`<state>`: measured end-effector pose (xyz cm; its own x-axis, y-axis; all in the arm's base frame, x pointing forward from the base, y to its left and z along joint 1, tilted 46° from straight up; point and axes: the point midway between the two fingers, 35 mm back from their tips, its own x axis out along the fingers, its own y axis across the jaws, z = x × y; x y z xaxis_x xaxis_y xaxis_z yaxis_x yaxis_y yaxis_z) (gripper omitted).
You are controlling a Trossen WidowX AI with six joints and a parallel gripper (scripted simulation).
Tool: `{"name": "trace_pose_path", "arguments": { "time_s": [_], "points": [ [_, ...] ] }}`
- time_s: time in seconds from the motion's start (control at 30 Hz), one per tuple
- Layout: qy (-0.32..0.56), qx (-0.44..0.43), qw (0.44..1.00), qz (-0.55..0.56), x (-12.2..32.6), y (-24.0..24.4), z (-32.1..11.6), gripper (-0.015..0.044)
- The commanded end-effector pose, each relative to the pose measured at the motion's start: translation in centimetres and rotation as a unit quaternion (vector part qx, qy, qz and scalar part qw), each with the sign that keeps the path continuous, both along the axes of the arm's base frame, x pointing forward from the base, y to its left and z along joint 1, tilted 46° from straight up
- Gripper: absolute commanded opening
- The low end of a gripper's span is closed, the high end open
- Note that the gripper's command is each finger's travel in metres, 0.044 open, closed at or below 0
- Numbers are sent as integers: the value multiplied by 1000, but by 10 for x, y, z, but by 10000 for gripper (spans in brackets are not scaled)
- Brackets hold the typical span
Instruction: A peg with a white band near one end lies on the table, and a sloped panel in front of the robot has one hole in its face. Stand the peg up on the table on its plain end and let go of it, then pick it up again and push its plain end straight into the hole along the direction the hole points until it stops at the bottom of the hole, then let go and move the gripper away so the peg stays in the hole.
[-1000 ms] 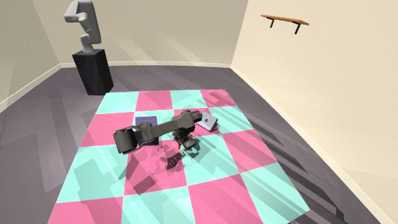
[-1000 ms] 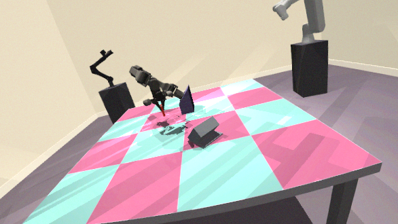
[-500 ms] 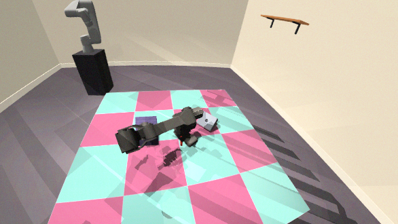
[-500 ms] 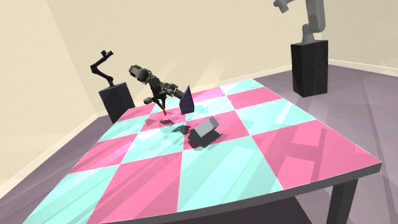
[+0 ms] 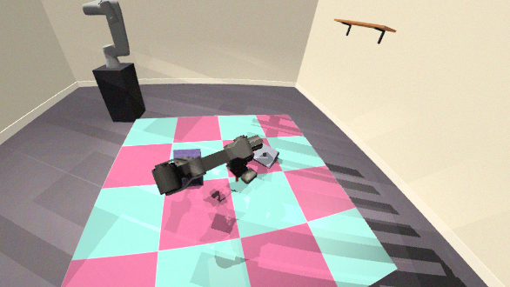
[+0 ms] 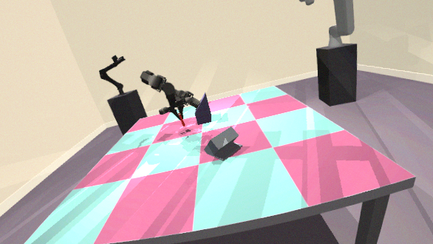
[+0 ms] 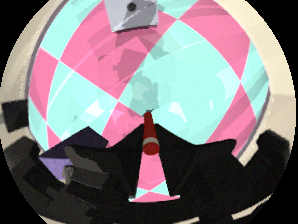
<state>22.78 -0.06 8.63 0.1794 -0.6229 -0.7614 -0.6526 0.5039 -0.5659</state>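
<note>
The red peg (image 5: 237,179) (image 6: 182,121) (image 7: 149,126) is between the fingertips of my gripper (image 6: 180,115) (image 7: 149,125), which is shut on it. Its pale band (image 7: 151,141) is at the end nearer the wrist camera; the plain end points down and away from the fingers. In the exterior view the peg leans slightly and looks to be just above the table. The grey sloped panel (image 5: 271,161) (image 6: 224,139) (image 7: 143,21) stands apart from the peg, at the top of the wrist view. Its dark hole (image 5: 265,154) (image 7: 131,7) shows; no hole is visible in the exterior view.
A purple wedge-shaped block (image 5: 187,153) (image 6: 204,112) (image 7: 56,165) stands near the arm, partly under it in the top view and at the lower left of the wrist view. The checkered table (image 5: 270,204) (image 6: 236,192) carries arm shadows. Other arms stand on black pedestals off the table.
</note>
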Motion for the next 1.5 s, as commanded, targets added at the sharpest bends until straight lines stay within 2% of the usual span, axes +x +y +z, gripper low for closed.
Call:
{"name": "trace_pose_path", "arguments": {
  "time_s": [0.0, 1.47],
  "points": [
    [2, 10, 1000, 13, 5, 5, -6, 0],
    [-19, 96, 982, 160, 61, 62, -47, 0]
  ]
}}
